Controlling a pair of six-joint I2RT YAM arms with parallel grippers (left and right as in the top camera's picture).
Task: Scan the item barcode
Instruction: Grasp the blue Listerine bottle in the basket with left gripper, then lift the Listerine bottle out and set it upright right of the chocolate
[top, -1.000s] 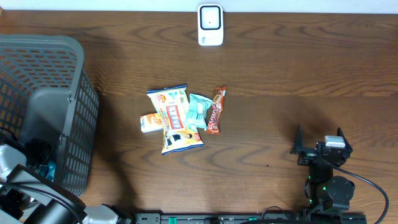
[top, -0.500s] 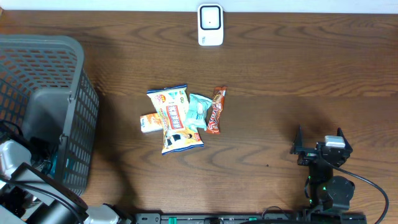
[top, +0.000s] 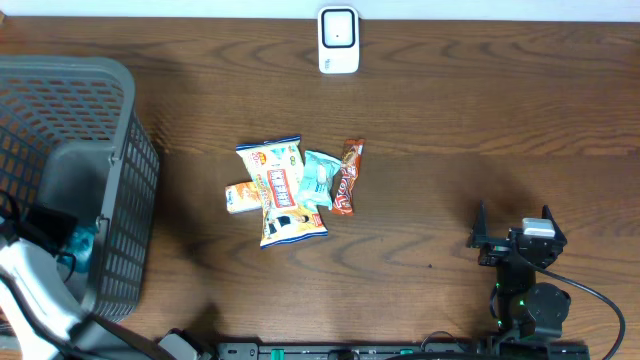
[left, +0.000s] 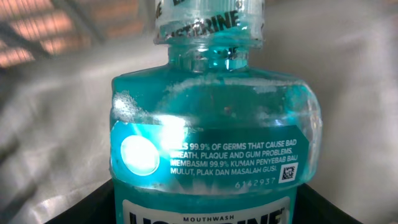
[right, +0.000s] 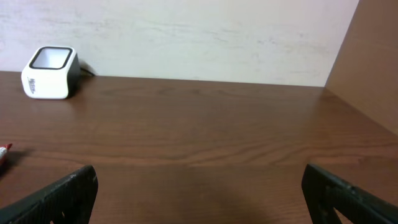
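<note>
A teal mouthwash bottle (left: 211, 149) fills the left wrist view, cap upward, its small square code (left: 287, 172) facing the camera. My left gripper (left: 202, 211) is shut on its lower body, with a black finger (left: 81, 208) pressed against each side. Overhead, that gripper (top: 62, 238) and a glimpse of the teal bottle (top: 82, 240) sit inside the grey basket (top: 110, 130). The white barcode scanner (top: 338, 40) stands at the table's far edge, also seen as the scanner (right: 50, 73) in the right wrist view. My right gripper (top: 512, 238) rests open and holds nothing.
A pile of snack packs (top: 280, 190) lies mid-table with a pale teal packet (top: 318, 180), a brown chocolate bar (top: 347, 176) and a small orange pack (top: 240, 197). The basket's mesh walls surround the left gripper. A wall (right: 186, 31) runs behind the table.
The left jaws have closed onto the mouthwash bottle, and the left arm has shifted within the basket. The right arm has not moved.
</note>
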